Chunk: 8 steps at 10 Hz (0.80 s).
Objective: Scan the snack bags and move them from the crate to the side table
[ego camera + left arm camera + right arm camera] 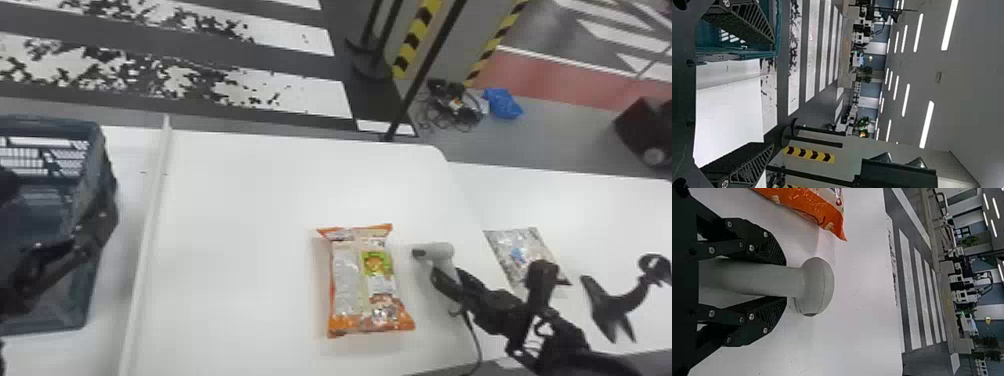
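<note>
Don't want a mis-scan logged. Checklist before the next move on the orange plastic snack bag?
1. Grey handheld scanner secured: ok, black right gripper shut on its handle.
2. Orange plastic snack bag flat on white table: ok.
3. Scan registered: cannot tell.
4. Black left gripper free: ok, open, nothing between fingers.
5. Orange bag on white side table: not ok; shiny silvery bag is there.
6. Dark blue plastic crate emptied: cannot tell.

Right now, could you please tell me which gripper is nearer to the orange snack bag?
The right gripper, holding the scanner just right of the bag; the left gripper is farther off, by the crate.
</note>
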Motion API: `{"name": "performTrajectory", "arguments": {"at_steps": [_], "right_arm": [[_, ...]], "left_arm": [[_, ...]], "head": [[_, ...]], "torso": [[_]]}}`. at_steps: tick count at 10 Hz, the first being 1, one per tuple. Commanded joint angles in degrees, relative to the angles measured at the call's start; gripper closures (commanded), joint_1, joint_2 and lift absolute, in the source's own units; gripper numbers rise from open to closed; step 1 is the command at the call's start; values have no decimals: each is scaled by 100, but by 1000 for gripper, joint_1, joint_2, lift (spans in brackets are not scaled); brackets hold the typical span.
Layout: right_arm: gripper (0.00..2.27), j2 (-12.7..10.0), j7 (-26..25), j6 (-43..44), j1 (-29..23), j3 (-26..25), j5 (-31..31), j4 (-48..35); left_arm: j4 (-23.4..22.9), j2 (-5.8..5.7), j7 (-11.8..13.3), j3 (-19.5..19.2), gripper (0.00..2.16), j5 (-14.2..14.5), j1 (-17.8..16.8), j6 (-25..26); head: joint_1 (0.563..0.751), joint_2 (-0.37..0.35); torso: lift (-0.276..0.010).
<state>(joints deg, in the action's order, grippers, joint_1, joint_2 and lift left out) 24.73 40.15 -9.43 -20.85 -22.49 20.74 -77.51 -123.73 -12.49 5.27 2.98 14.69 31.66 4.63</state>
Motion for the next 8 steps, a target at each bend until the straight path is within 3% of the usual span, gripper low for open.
{"name": "performTrajectory", "arguments": {"at_steps": [1, 3, 5, 8], "right_arm": [[2240, -152, -122, -161, -113, -124, 18, -300], [2240, -434, -324, -741, -412, -431, 220, -1064], [2240, -1075, -702, -1707, -1053, -880, 624, -2769], [2240, -1620, -913, -2674, -1352, -941, 844, -4105]], "left_arm": [[25, -26, 0, -8, 66, 52, -55, 8], [-28, -114, 27, -79, 66, 175, -64, -9], [-19, -131, 44, -96, 66, 245, -73, -27], [-28, -158, 114, -96, 66, 350, -64, -220]], "head": [[695, -350], [695, -350], [695, -350], [695, -317]], "torso": [[-87], [-87], [-87], [-87]]}}
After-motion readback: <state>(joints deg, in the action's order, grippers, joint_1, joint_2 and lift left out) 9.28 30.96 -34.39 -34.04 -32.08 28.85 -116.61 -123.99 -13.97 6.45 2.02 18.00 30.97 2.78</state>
